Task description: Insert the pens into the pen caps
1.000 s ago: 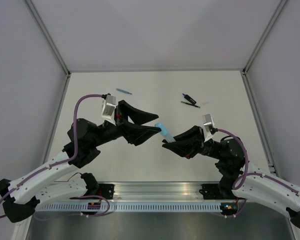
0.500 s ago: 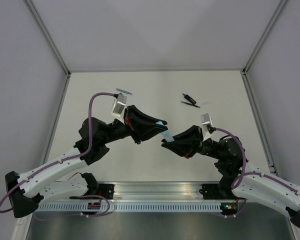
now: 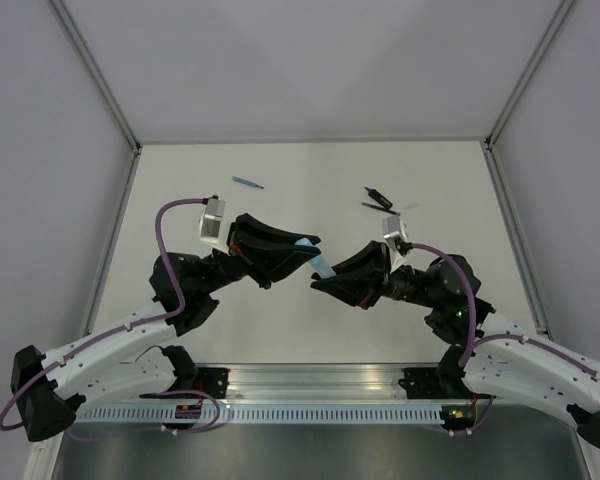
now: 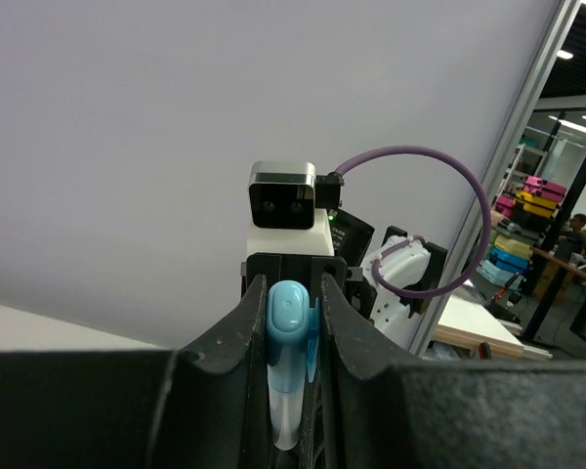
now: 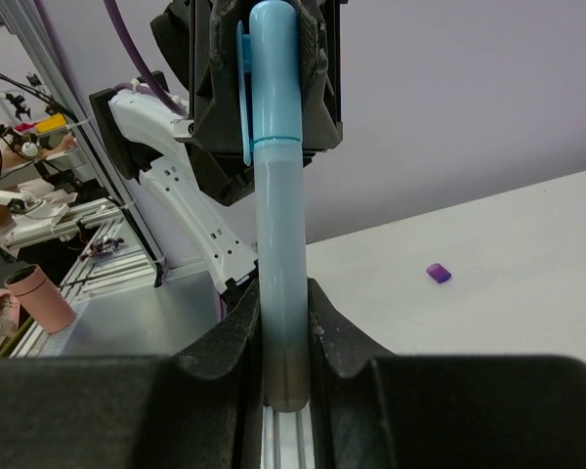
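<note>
Above the white desk (image 3: 310,170), the left tool (image 3: 302,247) and right tool (image 3: 325,281) meet in mid-air, both clenched, the right on the barrel of a pale-blue highlighter (image 5: 278,283). A black-and-purple marker (image 3: 378,195), a thin dark pen (image 3: 376,207) and a thin blue pen (image 3: 247,183) lie toward the desk's far edge. The pale-blue cap (image 5: 272,68), fitted on the highlighter's end, is grasped by the left tool, while a purple cap (image 5: 438,273) lies alone on the desk.
</note>
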